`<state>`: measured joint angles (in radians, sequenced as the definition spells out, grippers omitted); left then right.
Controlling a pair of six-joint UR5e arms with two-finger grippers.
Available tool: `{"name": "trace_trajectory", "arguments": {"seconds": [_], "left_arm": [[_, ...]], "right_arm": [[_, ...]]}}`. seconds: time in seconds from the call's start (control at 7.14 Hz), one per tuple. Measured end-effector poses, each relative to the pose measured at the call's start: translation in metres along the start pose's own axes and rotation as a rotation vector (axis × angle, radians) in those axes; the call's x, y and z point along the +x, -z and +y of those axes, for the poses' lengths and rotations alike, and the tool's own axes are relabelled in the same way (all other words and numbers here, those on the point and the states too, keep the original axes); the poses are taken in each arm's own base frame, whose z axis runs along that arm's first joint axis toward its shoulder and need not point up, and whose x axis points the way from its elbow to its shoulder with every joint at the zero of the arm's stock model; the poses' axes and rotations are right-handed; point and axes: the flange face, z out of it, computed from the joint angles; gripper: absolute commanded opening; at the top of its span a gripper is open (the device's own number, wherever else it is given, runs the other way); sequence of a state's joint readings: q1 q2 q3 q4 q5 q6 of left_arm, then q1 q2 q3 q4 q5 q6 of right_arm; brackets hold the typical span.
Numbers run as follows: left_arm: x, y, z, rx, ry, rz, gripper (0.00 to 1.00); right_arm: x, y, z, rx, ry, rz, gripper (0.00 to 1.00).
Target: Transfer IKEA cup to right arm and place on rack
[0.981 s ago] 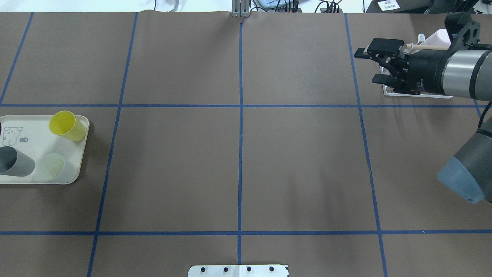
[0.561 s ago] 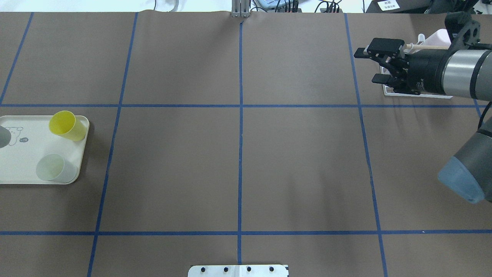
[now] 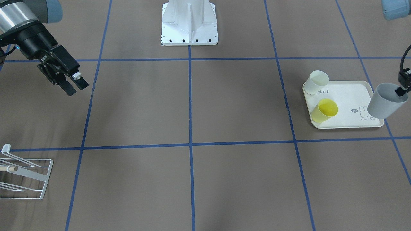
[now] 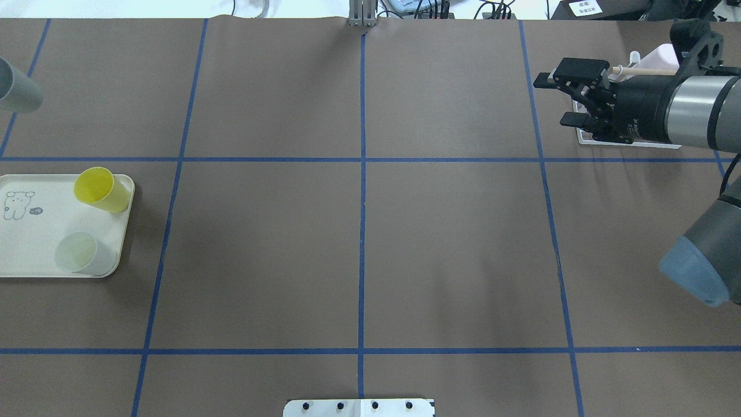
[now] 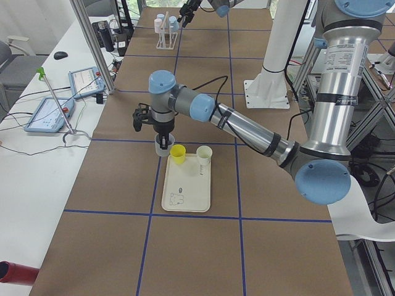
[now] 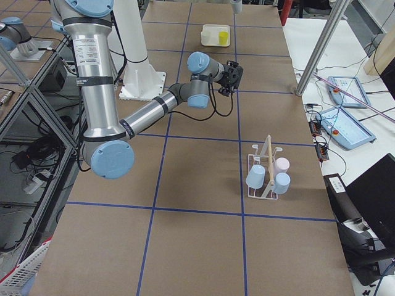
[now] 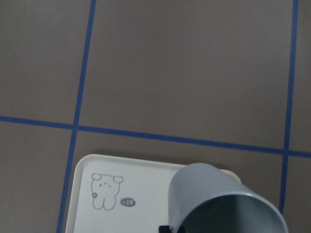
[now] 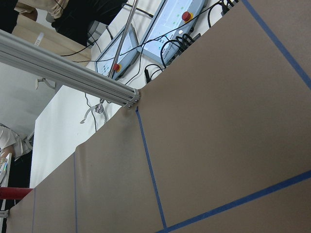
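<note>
While the left pincer grips the grey cup, the right pincer gapes; the tray reads "14".

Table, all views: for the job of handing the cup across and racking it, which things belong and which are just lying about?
Belong to the job:
grey cup, held by the left gripper
right gripper, open
rack

Lying about:
tray
yellow cup
pale cup
pink cup and blue cups on the rack
</note>
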<state>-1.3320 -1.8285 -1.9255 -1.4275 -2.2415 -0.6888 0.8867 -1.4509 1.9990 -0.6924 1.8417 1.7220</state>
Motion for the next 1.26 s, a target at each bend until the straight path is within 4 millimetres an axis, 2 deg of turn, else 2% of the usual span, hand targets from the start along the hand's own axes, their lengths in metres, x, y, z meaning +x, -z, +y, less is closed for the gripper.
{"name": "trace_trajectory", "arguments": {"seconds": [0.14, 0.42, 0.7, 0.98, 1.26], "left_arm": [[0.04, 0.003, -0.003, 0.019, 0.057, 0.043, 0.0], [0.12, -0.014, 0.016, 0.05, 0.199, 0.216, 0.0], [0.163, -0.044, 0.035, 0.054, 0.341, 0.438, 0.0], [0.216, -0.071, 0.072, 0.039, 0.447, 0.591, 0.0], [0.273, -0.084, 0.123, 0.034, 0.554, 0.78, 0.0]], "right_arm": [[0.0, 0.0, 0.0, 0.0, -0.008, 0.0, 1.0], [-0.005, 0.001, 0.001, -0.001, -0.034, -0.01, 1.0], [-0.015, 0.001, 0.003, -0.007, -0.071, -0.041, 1.0], [-0.02, 0.006, 0.005, -0.028, -0.118, -0.117, 1.0], [-0.02, 0.008, 0.009, -0.056, -0.163, -0.182, 1.0]]}}
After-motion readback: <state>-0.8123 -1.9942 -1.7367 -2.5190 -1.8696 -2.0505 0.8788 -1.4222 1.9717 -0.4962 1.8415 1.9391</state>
